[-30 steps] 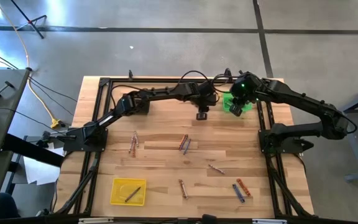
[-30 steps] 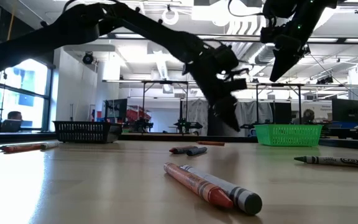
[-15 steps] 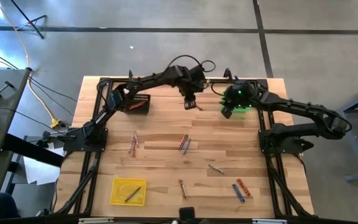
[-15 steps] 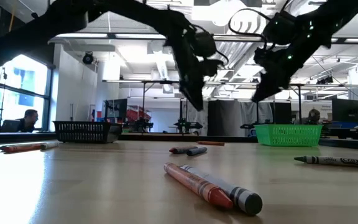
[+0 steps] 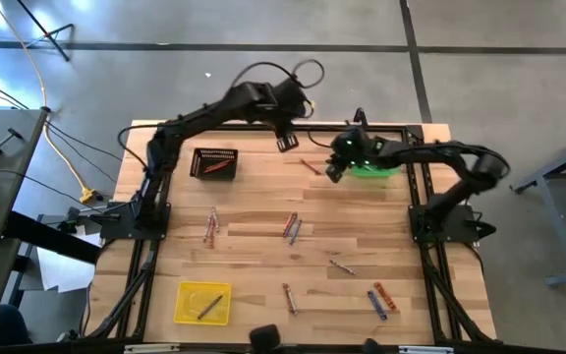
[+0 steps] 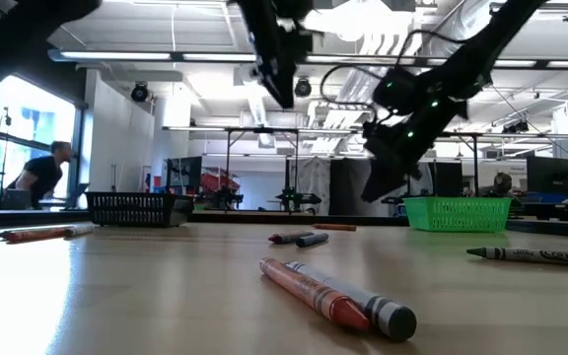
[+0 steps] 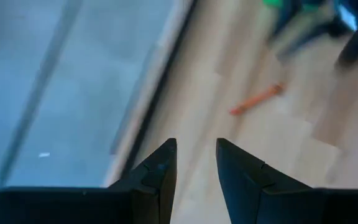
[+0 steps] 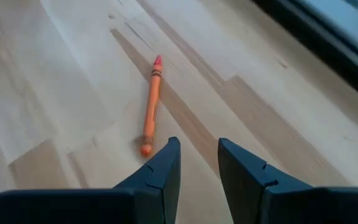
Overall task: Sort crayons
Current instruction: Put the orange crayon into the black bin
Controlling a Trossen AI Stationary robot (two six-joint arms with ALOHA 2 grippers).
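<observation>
An orange crayon (image 5: 310,165) (image 8: 151,104) lies flat on the wood near the table's far edge, between my two grippers. My right gripper (image 5: 332,172) (image 8: 199,146) hangs low just right of it, open, with the crayon's blunt end just ahead of its fingertips. High above the far edge, my left gripper (image 5: 287,144) (image 7: 196,149) is open and holds nothing. More crayons (image 5: 291,228) lie scattered over the table's middle and near part. A grey crayon (image 5: 210,307) lies in the yellow tray (image 5: 187,313).
A black tray (image 5: 214,162) holding crayons stands at the far left, a green tray (image 5: 369,169) at the far right beside my right gripper. A red and a grey crayon (image 6: 335,298) lie close to the low camera. A person (image 6: 42,176) shows in the room beyond.
My left gripper has risen and drawn back toward the table's far edge and left, turning as it went, which uncovers the black tray. My right gripper has come down from above the green tray and moved left toward the orange crayon. The crayons have not moved.
</observation>
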